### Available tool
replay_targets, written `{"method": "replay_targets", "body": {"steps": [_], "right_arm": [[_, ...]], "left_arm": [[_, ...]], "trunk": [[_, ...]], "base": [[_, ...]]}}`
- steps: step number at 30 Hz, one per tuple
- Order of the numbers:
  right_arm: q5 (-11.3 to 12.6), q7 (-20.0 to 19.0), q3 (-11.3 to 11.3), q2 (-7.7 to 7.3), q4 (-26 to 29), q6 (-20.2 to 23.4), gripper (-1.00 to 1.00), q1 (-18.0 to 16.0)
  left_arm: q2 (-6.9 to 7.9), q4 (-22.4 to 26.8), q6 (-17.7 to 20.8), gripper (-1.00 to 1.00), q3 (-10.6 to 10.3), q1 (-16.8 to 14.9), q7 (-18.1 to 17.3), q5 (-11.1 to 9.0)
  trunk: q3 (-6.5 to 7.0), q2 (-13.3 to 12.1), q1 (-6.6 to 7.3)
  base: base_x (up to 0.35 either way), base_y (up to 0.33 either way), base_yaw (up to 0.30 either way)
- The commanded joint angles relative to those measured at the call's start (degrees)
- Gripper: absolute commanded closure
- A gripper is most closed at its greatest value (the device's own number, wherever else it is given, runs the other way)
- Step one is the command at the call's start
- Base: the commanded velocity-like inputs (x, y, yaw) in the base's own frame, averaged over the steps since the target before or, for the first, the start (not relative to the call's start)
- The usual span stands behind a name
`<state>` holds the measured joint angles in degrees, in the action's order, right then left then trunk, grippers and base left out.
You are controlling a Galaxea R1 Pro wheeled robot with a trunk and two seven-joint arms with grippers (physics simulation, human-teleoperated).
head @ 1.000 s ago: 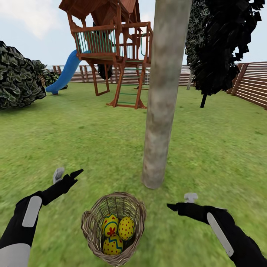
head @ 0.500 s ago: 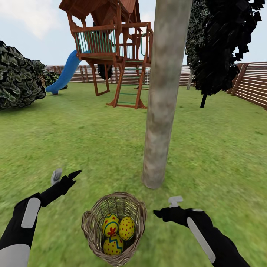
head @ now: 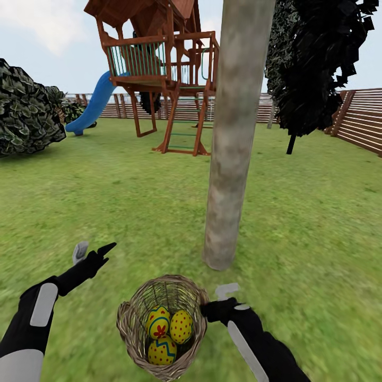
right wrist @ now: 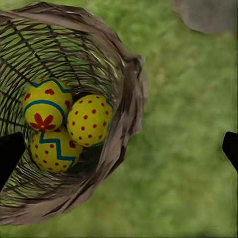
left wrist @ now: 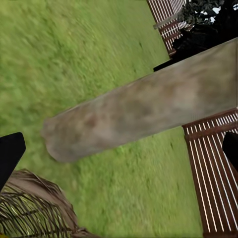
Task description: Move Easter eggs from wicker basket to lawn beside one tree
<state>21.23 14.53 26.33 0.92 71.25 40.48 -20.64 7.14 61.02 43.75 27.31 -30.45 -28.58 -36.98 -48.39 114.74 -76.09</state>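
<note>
From the head camera we see the wicker basket on the lawn, just in front of the tree, its mouth tipped up toward us. All three Easter eggs sit bunched inside it. Our right gripper is at the basket's rim on the tree side, touching or nearly so; its fingers' spread we cannot tell here. Our left gripper hangs apart from the basket, fingers parted. Open grass surrounds the basket, apart from the trunk just behind it.

In the left wrist camera we get the trunk base just beyond the basket's rim, with the fence further off.

In the right wrist camera we look straight into the basket: flower egg, dotted egg and zigzag egg touching one another, the dotted one nearest the wall. Our right fingertips are spread wide, holding nothing.
</note>
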Motion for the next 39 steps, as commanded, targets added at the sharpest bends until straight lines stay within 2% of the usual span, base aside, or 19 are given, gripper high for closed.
{"method": "replay_targets", "body": {"steps": [1,3,7,9,14,15,20,22,26,27,28,30,31,33,34,36,39], "right_arm": [[0.59,1.89,1.42,0.73,0.06,0.08,-1.00,-0.13],[0.79,2.54,2.95,1.37,-0.34,0.05,-1.00,-0.17],[0.82,2.85,7.17,1.67,-3.55,-0.04,-1.00,-0.19],[0.86,2.87,8.10,1.70,-4.29,-0.04,-1.00,-0.19],[1.14,2.80,8.60,1.84,-4.70,-0.03,-1.00,-0.19],[1.21,2.84,8.63,2.41,-4.76,0.03,-1.00,-0.19],[0.76,2.87,8.71,3.55,-3.98,0.59,-1.00,-0.19],[0.70,2.92,8.73,3.61,-2.95,0.72,-1.00,-0.19],[0.62,2.98,9.09,3.62,-1.28,0.96,-1.00,-0.19],[0.64,2.98,10.18,3.59,-0.41,1.03,-1.00,-0.19],[0.63,3.01,13.11,3.58,0.86,1.10,-1.00,-0.19],[0.55,3.16,16.59,3.72,1.60,1.11,-1.00,-0.26],[0.56,3.36,17.31,4.02,1.73,1.17,-1.00,-0.32],[0.58,3.87,18.06,4.96,1.87,2.88,-1.00,-0.44],[0.59,3.98,18.25,5.30,1.91,5.25,-1.00,-0.48],[0.58,4.00,18.45,5.62,2.17,8.79,-1.00,-0.52],[0.57,4.02,18.62,5.73,2.68,10.85,-1.00,-0.54]], "left_arm": [[0.05,0.09,0.37,-1.00,0.12,-0.06,-0.15,-0.09],[0.12,0.08,0.37,-1.00,0.12,-0.05,-0.16,-0.07],[0.15,-0.42,0.50,-1.00,0.12,-0.05,-0.45,-0.15],[0.19,-0.50,0.61,-1.00,0.12,-0.05,-1.56,-0.13],[0.38,-1.31,0.89,-1.00,0.48,-0.05,-5.67,0.09],[0.58,-1.53,1.18,-1.00,0.73,-0.05,-6.25,0.18],[2.87,-1.63,3.71,-1.00,0.85,-0.05,-6.71,0.05],[3.10,-1.49,4.08,-1.00,0.93,-0.05,-6.82,-0.05],[3.22,-1.57,4.23,-1.00,2.36,-0.05,-7.19,0.05],[3.23,-1.58,4.24,-1.00,2.55,-0.05,-7.21,0.07],[3.23,-1.60,4.24,-1.00,2.67,-0.05,-7.20,0.12],[3.23,-1.54,4.24,-1.00,2.79,-0.05,-7.20,0.14],[3.23,-1.50,4.24,-1.00,2.81,-0.05,-7.20,0.15],[3.25,-1.42,4.24,-1.00,2.83,-0.06,-7.21,0.15],[3.28,-1.39,4.24,-1.00,2.83,-0.06,-7.20,0.17],[3.29,-1.30,4.24,-1.00,2.84,-0.05,-7.20,0.21],[3.25,-1.18,4.24,-1.00,2.84,-0.05,-7.20,0.26]], "trunk": [[-0.05,0.02,0.01],[-0.05,0.02,0.01],[-0.05,0.02,0.01],[-0.05,0.02,0.01],[-0.05,0.02,0.01],[-0.05,0.02,0.01],[-0.05,0.02,0.01],[-0.05,0.02,0.01],[-0.05,0.02,0.01],[-0.05,0.02,0.01],[-0.05,0.02,0.01],[-0.05,0.02,0.01],[-0.05,0.02,0.01],[-0.05,0.02,0.01],[-0.05,0.02,0.01],[-0.05,0.02,0.01],[-0.05,0.02,0.01]], "base": [[0.000,0.000,0.000],[0.000,0.000,0.000],[0.000,0.000,0.000],[0.000,0.000,0.000],[0.000,0.000,0.000],[0.000,0.000,0.000],[0.000,0.000,0.000],[0.000,0.000,0.000],[0.000,0.000,0.000],[0.000,0.000,0.000],[0.000,0.000,0.000],[0.040,0.000,0.000],[0.093,0.000,0.000],[0.133,0.000,0.000],[0.169,0.000,0.000],[0.178,0.000,0.000],[0.073,0.000,0.000]]}}
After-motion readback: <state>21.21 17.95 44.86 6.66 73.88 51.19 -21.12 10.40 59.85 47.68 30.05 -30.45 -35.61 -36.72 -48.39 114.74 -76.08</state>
